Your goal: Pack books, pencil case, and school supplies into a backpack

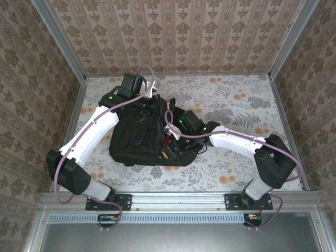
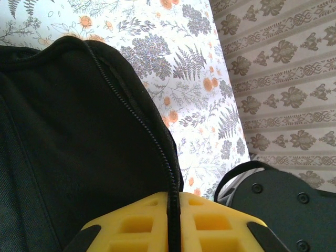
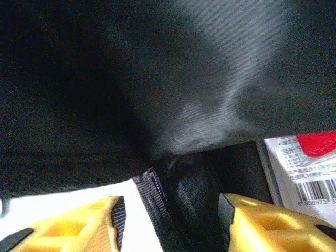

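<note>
The black backpack (image 1: 142,142) lies mid-table with its opening turned toward the right arm. My left gripper (image 1: 153,105) is at its far top edge. In the left wrist view the yellow fingers (image 2: 210,220) are shut on the backpack's zip edge (image 2: 157,152), holding the fabric (image 2: 79,131) up. My right gripper (image 1: 176,140) is at the opening. Its jaws (image 3: 170,210) stand open, with a zip edge (image 3: 155,197) between them touching neither pad. Inside the backpack, a red book with a white barcode label (image 3: 307,157) lies to the right. A red strip of the book (image 1: 166,140) shows in the opening.
The floral tablecloth (image 1: 236,110) has free room to the right of and behind the backpack. Patterned walls (image 1: 178,31) and metal posts (image 1: 60,42) enclose the table. A black strap loop (image 2: 231,176) and a black arm part (image 2: 283,205) sit beside the left fingers.
</note>
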